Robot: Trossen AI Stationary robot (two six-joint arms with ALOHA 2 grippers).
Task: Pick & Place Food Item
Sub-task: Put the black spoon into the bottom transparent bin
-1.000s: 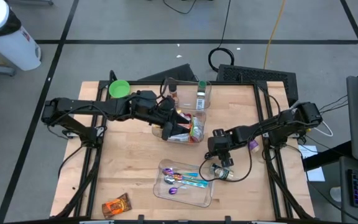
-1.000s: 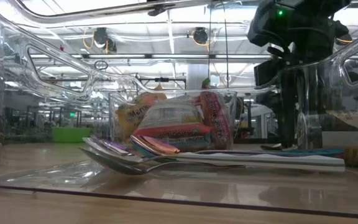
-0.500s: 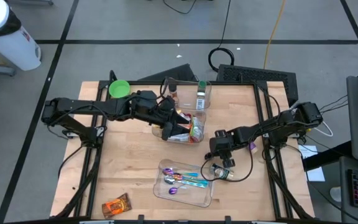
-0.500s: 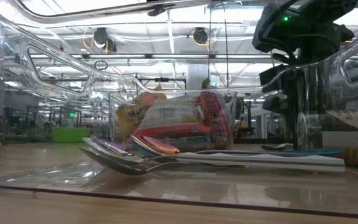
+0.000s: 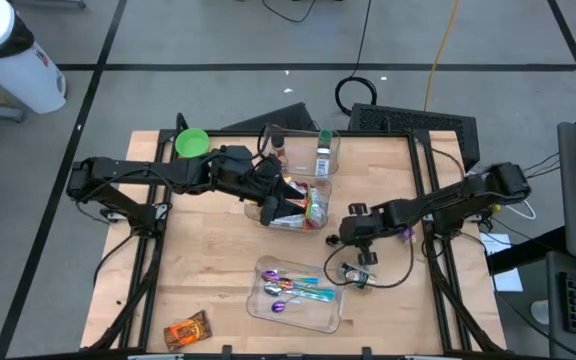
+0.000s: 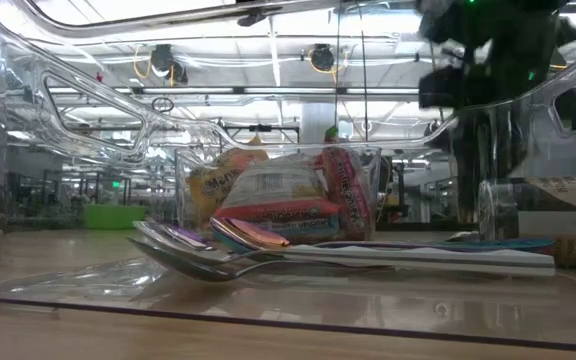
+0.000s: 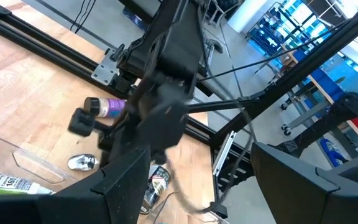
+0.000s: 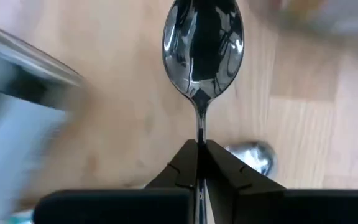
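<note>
Snack packets in the clear plastic bin [image 5: 303,208] at table centre sit under the left gripper [image 5: 280,205], its fingers spread wide. Right of that bin, the right gripper [image 8: 199,149] is clamped on a shiny metal spoon [image 8: 200,46]; gripped at the thin neck, it may swivel or slip.

The shiny metal spoon [image 8: 201,56] has its handle hidden between the closed fingers of the right end effector [image 8: 201,152]. A blurred clear plastic edge [image 8: 30,56] is cut off by the frame.
</note>
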